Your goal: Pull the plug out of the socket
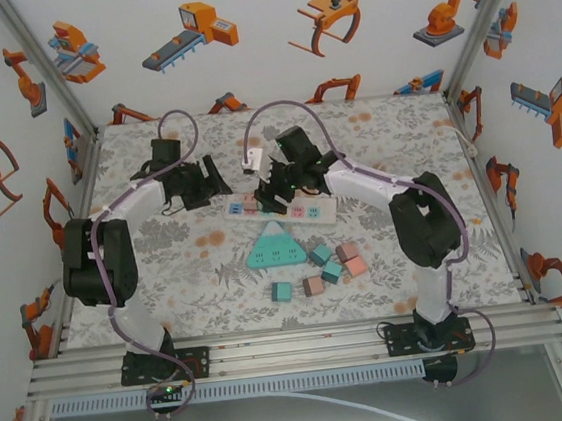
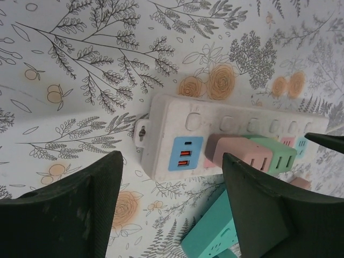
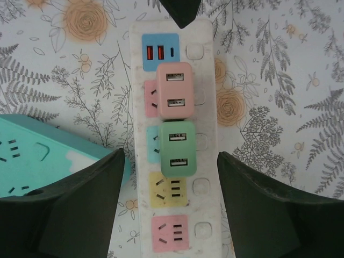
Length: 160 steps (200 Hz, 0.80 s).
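My right gripper (image 3: 169,158) stands part-open, empty, astride the green plug (image 3: 177,149); seemingly light, stiff, slick; I'd pinch its three and nine o'clock sides.

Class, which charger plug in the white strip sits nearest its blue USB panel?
The pink square charger plug, beside the blue USB panel; the green square plug sits one socket farther.
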{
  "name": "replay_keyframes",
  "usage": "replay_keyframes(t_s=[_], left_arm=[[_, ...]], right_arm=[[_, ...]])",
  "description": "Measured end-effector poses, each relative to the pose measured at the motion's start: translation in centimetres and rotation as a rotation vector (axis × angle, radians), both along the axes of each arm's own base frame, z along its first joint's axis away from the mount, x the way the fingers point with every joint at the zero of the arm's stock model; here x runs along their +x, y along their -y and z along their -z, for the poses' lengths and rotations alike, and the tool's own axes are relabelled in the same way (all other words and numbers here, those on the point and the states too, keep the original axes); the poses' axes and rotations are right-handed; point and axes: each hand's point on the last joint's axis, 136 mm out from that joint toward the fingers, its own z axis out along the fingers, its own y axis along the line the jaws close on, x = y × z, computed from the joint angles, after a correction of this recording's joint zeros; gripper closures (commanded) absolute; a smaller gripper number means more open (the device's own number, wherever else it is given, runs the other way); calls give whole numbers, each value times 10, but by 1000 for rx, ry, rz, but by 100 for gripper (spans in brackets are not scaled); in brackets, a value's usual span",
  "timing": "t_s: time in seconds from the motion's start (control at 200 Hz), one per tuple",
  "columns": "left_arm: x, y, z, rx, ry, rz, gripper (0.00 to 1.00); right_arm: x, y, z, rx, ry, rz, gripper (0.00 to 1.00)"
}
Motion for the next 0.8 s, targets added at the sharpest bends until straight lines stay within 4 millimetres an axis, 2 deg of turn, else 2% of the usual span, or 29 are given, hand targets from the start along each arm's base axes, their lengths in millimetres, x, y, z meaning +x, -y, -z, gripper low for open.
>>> replay_keyframes(t_s=[0.19, 0.441, 0.801], left_arm=[[-2, 2, 14, 10, -27, 13, 42], [-9, 9, 26, 38, -53, 49, 45], [-15, 14, 41, 68, -94, 90, 47]], right_arm=[[1, -4, 21, -30, -6, -30, 44], [2, -7, 27, -45, 23, -71, 68], [0, -8, 26, -44, 33, -88, 70]])
